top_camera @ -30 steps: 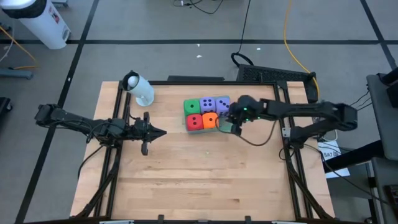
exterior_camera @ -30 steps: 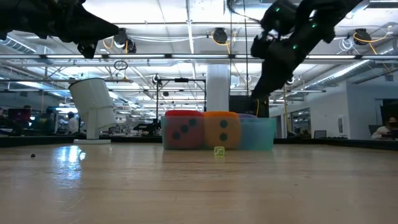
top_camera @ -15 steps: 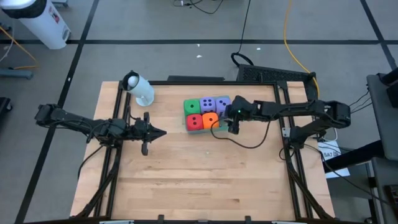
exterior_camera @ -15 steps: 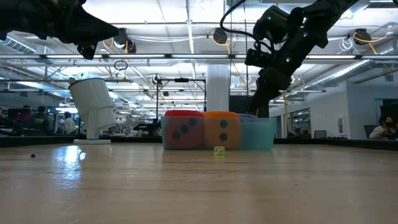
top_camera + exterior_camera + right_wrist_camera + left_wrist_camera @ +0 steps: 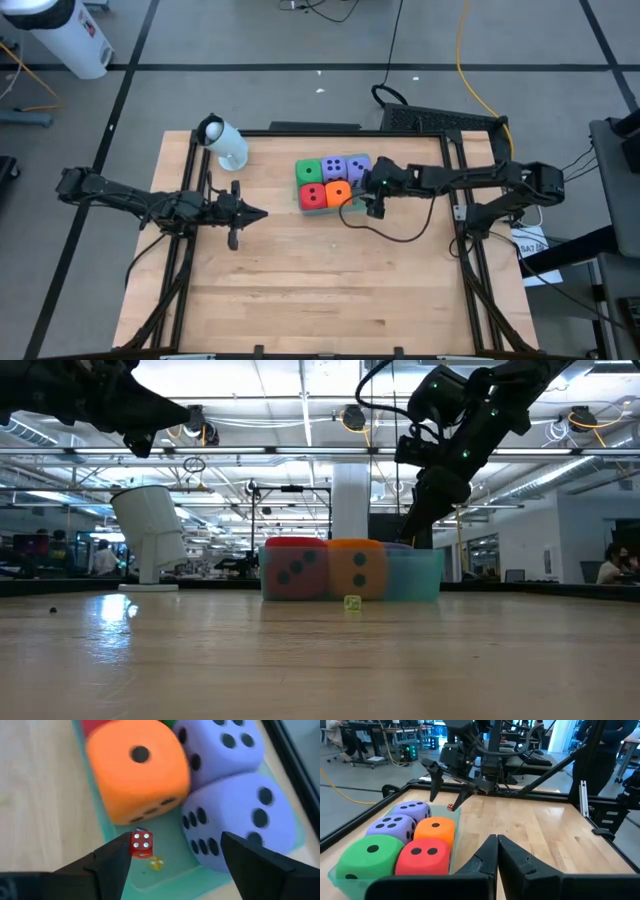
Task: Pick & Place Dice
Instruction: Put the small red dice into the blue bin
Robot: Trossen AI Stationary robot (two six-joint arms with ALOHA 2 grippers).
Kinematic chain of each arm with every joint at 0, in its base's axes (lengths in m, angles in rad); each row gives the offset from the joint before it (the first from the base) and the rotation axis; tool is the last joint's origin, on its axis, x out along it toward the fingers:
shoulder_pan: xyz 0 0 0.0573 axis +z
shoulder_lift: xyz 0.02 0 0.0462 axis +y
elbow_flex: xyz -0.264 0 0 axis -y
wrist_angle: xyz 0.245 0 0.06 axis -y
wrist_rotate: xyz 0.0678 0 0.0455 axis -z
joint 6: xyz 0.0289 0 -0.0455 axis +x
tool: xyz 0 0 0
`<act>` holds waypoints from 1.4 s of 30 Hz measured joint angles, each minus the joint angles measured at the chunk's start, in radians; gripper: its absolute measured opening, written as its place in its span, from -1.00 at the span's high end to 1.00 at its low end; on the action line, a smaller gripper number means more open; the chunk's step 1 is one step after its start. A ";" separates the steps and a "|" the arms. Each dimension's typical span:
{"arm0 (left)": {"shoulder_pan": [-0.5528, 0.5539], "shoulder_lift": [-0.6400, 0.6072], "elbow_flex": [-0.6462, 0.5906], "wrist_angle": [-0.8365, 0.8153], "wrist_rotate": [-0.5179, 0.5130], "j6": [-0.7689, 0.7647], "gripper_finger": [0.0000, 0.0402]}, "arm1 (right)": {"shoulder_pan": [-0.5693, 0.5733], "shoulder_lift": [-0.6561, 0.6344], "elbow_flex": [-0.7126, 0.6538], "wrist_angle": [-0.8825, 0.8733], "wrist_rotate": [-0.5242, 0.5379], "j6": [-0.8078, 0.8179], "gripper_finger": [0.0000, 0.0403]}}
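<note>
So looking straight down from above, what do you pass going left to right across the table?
Left claw, shut → white cup tilted on its stand → green die → purple dice → right claw, open.

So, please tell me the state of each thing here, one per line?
Left gripper: shut, empty, above the table.
Right gripper: jaws open, over the tray.
Tray: holds five big dice.
Small red die: at the right gripper's fingertip, above the tray.
White cup: tilted on its stand.
</note>
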 joint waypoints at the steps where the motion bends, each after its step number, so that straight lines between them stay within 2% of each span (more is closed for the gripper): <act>1: 0.000 0.000 0.000 0.000 0.000 0.002 0.95 | 0.000 0.000 -0.003 0.010 -0.012 -0.010 -0.43; 4: 0.000 0.000 0.000 0.000 -0.010 -0.002 0.98 | 0.004 0.000 -0.020 0.032 -0.013 -0.022 -0.43; 8: -0.001 0.000 0.000 0.000 -0.041 -0.019 0.91 | 0.018 0.000 -0.042 0.051 -0.005 -0.034 -0.41; 12: 0.000 0.000 0.000 0.000 -0.046 -0.023 0.90 | 0.040 0.000 -0.065 0.091 0.061 -0.082 -0.26; 17: 0.000 0.000 0.000 0.000 -0.046 -0.027 0.98 | 0.045 0.000 -0.074 0.148 0.045 -0.087 0.24; 21: 0.000 0.000 0.000 0.000 -0.046 -0.027 0.93 | 0.044 0.000 -0.075 0.146 0.039 -0.087 0.77; 22: 0.000 0.000 0.000 0.000 -0.046 -0.027 0.92 | 0.046 0.000 -0.075 0.147 0.038 -0.087 0.83; 26: 0.000 0.000 0.000 0.000 -0.046 -0.027 0.92 | 0.052 0.000 -0.075 0.151 0.037 -0.055 0.76; 30: 0.000 0.000 0.000 0.000 -0.045 -0.028 0.98 | 0.050 0.000 -0.075 0.167 0.039 -0.044 0.35; 33: 0.000 0.000 0.000 0.000 -0.045 -0.029 0.95 | 0.051 0.000 -0.075 0.181 0.039 -0.052 0.04; 36: 0.000 0.000 0.000 0.000 -0.045 -0.029 0.90 | 0.051 0.000 -0.075 0.198 0.037 -0.045 -0.16; 39: 0.000 0.000 0.000 -0.001 -0.045 -0.029 0.93 | 0.050 0.000 -0.075 0.196 0.033 -0.047 -0.15; 42: 0.000 0.000 0.000 -0.001 -0.045 -0.029 0.98 | 0.051 0.000 -0.075 0.192 0.034 -0.018 0.16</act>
